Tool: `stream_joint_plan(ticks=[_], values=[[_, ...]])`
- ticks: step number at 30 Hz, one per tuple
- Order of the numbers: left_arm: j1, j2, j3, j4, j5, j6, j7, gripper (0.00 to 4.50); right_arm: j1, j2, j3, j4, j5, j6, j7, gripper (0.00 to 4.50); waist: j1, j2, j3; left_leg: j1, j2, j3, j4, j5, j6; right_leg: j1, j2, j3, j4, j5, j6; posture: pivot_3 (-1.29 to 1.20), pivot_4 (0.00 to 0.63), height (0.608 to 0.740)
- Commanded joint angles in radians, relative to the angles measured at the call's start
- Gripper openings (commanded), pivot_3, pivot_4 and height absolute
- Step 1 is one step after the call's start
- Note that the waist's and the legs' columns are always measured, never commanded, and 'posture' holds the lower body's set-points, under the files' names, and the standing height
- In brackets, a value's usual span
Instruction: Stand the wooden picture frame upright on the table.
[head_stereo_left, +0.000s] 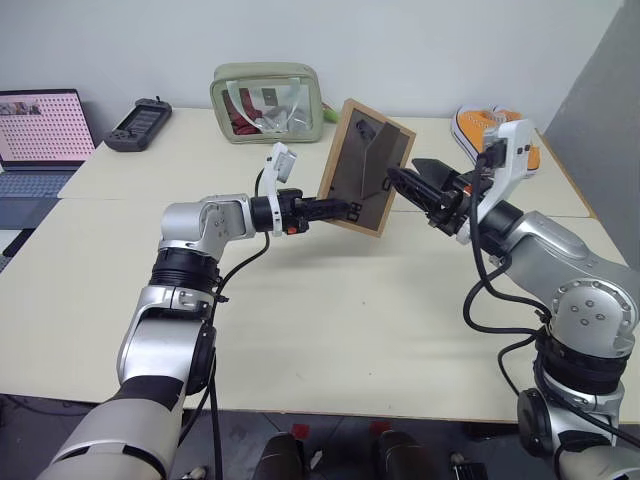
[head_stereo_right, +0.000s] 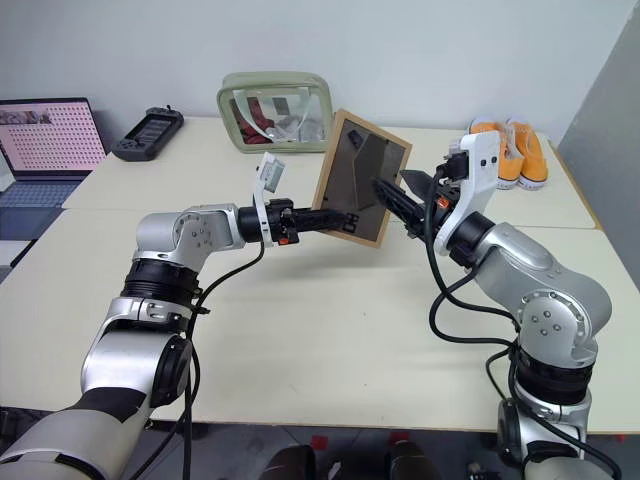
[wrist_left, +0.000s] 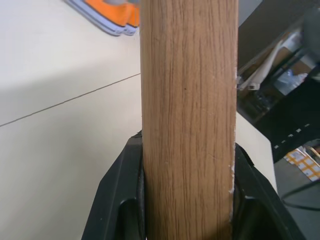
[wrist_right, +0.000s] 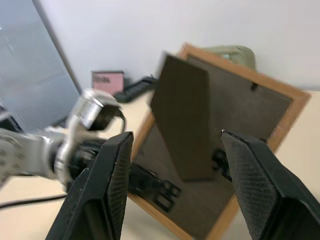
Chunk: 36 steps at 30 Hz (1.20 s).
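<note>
Head views: left gripper (head_stereo_left: 345, 211) clamps wooden picture frame (head_stereo_left: 365, 165) by its left edge, aloft over the table (head_stereo_left: 330, 320), dark back toward the camera.
Left wrist: fingers (wrist_left: 117, 200) pinch wood.
Right wrist: right gripper (wrist_right: 175, 165) half open, empty, facing the fold-out stand (wrist_right: 182, 120).

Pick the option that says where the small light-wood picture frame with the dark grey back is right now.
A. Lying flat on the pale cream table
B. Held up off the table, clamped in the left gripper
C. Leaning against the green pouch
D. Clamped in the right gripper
B: the small light-wood picture frame with the dark grey back is off the pale cream table, its edge clamped in the left gripper, while the right gripper stands open by its fold-out stand.
</note>
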Motion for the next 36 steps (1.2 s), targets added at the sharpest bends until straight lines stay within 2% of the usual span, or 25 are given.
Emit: stream_joint_plan(ticks=[1,3,5,10,13,18,23,28,36], values=[[-0.029,0.017,0.043,-0.117,-0.066,0.063,-0.024,1.29,0.071,-0.194,0.077,0.006,-0.224,-0.172,0.106,2.93,0.001,0.000,0.000,0.000,0.000,0.000,0.000,0.000,0.000,0.000,0.000,0.000,0.000,0.000,0.000,0.00,0.150,0.740],[-0.024,0.042,0.055,-0.149,-0.091,0.133,-0.023,1.29,0.167,-0.358,0.132,0.011,-0.397,-0.370,0.223,2.93,0.007,0.000,0.000,-0.001,0.000,0.000,0.000,0.000,0.000,0.000,0.000,0.000,-0.001,0.000,0.000,0.00,0.150,0.740],[-0.009,0.065,0.051,-0.181,-0.104,0.179,-0.029,1.29,0.232,-0.444,0.148,0.036,-0.494,-0.520,0.288,2.93,0.014,0.000,0.001,-0.002,-0.003,0.000,0.000,0.000,0.000,-0.001,-0.001,0.000,-0.002,0.000,0.000,0.00,0.150,0.740],[0.044,0.138,0.032,-0.261,-0.140,0.333,-0.035,1.29,0.322,-0.541,0.149,0.184,-0.712,-0.925,0.352,2.93,-0.002,0.000,0.001,-0.001,-0.003,0.001,0.000,0.000,0.000,-0.001,-0.001,0.002,-0.001,0.000,0.000,0.00,0.150,0.740],[0.096,0.145,0.079,-0.366,-0.237,0.581,0.019,1.29,0.292,-0.575,0.262,0.396,-1.065,-1.400,0.174,2.93,-0.007,0.000,0.001,0.002,-0.003,0.002,0.001,0.001,0.001,0.000,-0.001,0.004,0.000,0.000,0.000,0.00,0.150,0.740],[0.142,0.121,0.132,-0.479,-0.317,0.728,0.094,1.29,0.220,-0.551,0.338,0.587,-1.354,-1.730,-0.050,2.93,-0.006,0.000,0.001,0.002,-0.003,0.001,0.002,0.002,0.000,0.000,-0.001,0.004,0.003,0.000,0.001,0.00,0.150,0.740],[0.151,0.142,0.147,-0.494,-0.427,0.738,0.173,1.29,0.156,-0.504,0.375,0.727,-1.584,-1.870,-0.298,2.93,-0.002,-0.001,0.002,0.003,-0.003,0.001,0.004,0.005,-0.005,0.000,-0.002,0.004,0.008,0.000,0.000,0.00,0.150,0.740],[0.135,0.145,0.166,-0.447,-0.483,0.738,0.261,1.29,0.099,-0.459,0.398,0.802,-1.717,-1.904,-0.486,2.93,-0.003,-0.001,0.002,0.005,-0.003,0.000,0.008,0.006,-0.006,0.000,-0.001,0.004,0.016,0.000,0.000,0.00,0.150,0.740],[0.130,0.148,0.165,-0.440,-0.573,0.738,0.345,1.29,0.034,-0.425,0.416,0.836,-1.783,-1.882,-0.587,2.93,-0.002,-0.001,0.002,0.005,-0.004,-0.001,0.011,0.006,-0.006,0.001,-0.002,0.005,0.017,0.000,0.000,0.00,0.150,0.740]])
